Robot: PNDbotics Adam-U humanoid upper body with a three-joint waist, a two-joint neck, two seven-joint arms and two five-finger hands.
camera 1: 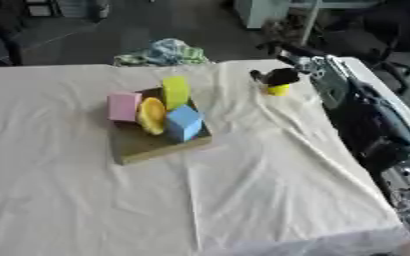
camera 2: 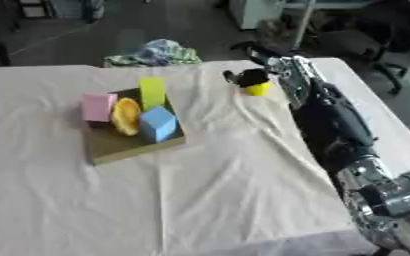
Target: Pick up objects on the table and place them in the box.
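White cloth (camera 1: 243, 190); right hand (camera 1: 277, 77) open near yellow object (camera 1: 278, 90).

Looks like a lab or workshop space: table (camera 1: 86, 210) draped in a wrinkled white cloth, bare grey floor (camera 1: 156, 25) beyond at 12 o'clock, a pale cabinet (camera 1: 261, 11) at 1 o'clock, dark chair-like shapes (camera 2: 366, 35) at 2 o'clock.
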